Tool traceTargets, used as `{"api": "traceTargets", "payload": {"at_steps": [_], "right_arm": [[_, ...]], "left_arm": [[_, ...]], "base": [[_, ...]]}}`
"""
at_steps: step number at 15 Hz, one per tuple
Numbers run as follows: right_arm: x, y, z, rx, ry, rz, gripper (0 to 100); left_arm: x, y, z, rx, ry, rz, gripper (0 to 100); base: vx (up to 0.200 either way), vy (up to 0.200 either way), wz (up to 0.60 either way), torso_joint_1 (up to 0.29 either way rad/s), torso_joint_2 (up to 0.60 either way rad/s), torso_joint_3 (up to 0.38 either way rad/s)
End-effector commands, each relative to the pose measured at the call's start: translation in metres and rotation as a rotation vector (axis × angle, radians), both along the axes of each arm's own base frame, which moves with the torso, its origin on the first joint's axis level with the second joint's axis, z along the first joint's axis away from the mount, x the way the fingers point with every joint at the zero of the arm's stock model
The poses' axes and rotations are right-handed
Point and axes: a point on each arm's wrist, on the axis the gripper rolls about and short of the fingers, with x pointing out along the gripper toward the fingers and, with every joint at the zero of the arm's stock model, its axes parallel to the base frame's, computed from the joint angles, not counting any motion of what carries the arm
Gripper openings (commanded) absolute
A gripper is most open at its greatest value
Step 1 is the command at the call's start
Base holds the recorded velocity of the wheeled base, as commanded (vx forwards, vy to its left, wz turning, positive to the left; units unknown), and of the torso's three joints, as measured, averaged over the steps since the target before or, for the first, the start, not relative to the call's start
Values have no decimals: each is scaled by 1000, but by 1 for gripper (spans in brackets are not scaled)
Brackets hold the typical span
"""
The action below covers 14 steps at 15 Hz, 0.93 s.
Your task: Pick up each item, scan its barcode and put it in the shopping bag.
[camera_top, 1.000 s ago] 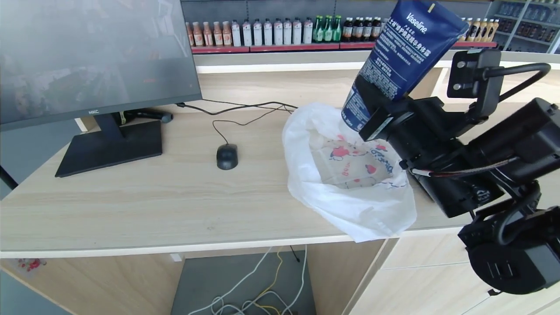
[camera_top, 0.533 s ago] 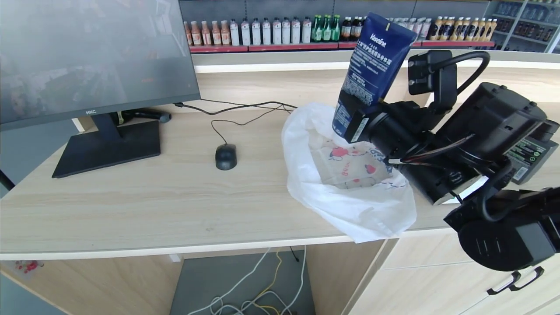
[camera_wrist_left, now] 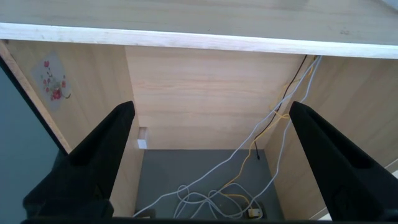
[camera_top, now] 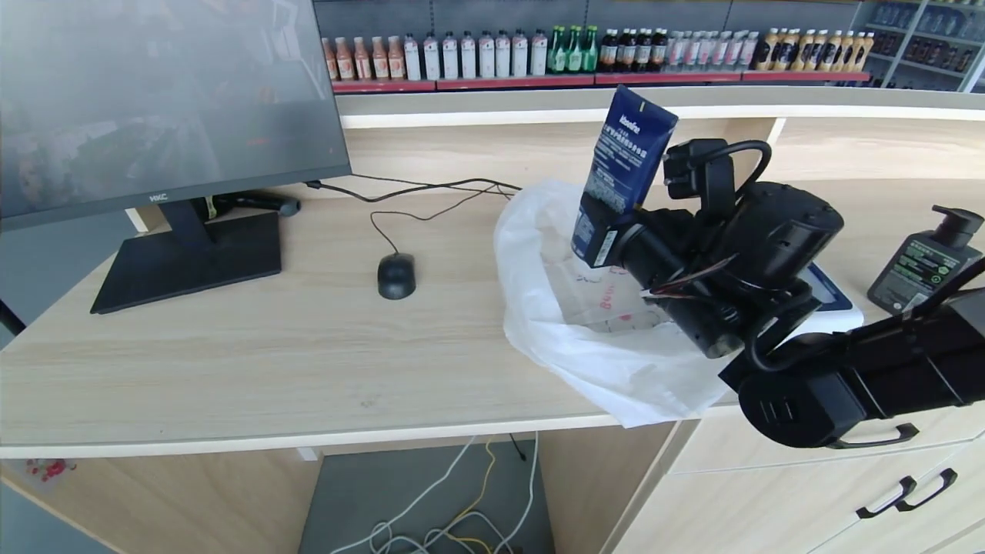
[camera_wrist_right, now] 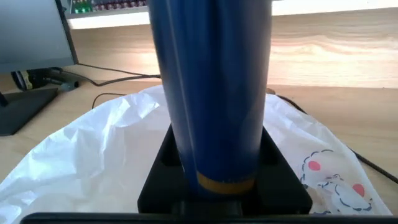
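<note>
Right jaws: shut tight on the bottom end of the blue tube (camera_top: 625, 165), a little right of the middle of the head view.
Blue tube: it stands almost straight up and leans a bit to the right, with its flat end on top. It is in the air just over the open mouth of the shopping bag (camera_top: 585, 338).
Left jaws: wide open with nothing in them, down below the front edge of the surface (camera_wrist_left: 186, 12), with loose cables (camera_wrist_left: 249, 180) behind them.
Shopping bag: white and thin, with red and blue pictures on it. It lies on the surface in the lower right middle of the head view, and one corner hangs over the front edge.
Pump bottle (camera_top: 919, 265): dark, standing at the right edge of the frame, well apart from the bag.
Mouse (camera_top: 396, 275): near the middle of the frame, left of the bag.
Monitor (camera_top: 154, 100): big and dark, in the upper left.
Shelf (camera_top: 600, 78): along the top of the frame, holding a long row of bottles.
</note>
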Motion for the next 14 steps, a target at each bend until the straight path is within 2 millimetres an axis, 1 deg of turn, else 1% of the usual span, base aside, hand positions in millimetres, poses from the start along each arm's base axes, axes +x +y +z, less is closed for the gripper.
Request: {"api": "traceTargets", "payload": {"at_steps": [1, 3, 10, 14], "right_arm": [[9, 5, -15, -16, 32, -1, 0], [9, 8, -21, -15, 50, 8, 0], [12, 13, -32, -30, 75, 16, 0], [10, 22, -41, -35, 96, 39, 0]], "left_arm": [[0, 0, 0, 0, 0, 0, 100], [0, 0, 0, 0, 0, 0, 100], [0, 0, 0, 0, 0, 0, 100], [0, 0, 0, 0, 0, 0, 100]], "base": [[0, 0, 0, 0, 0, 0], [0, 0, 0, 0, 0, 0], [0, 0, 0, 0, 0, 0], [0, 0, 0, 0, 0, 0]]}}
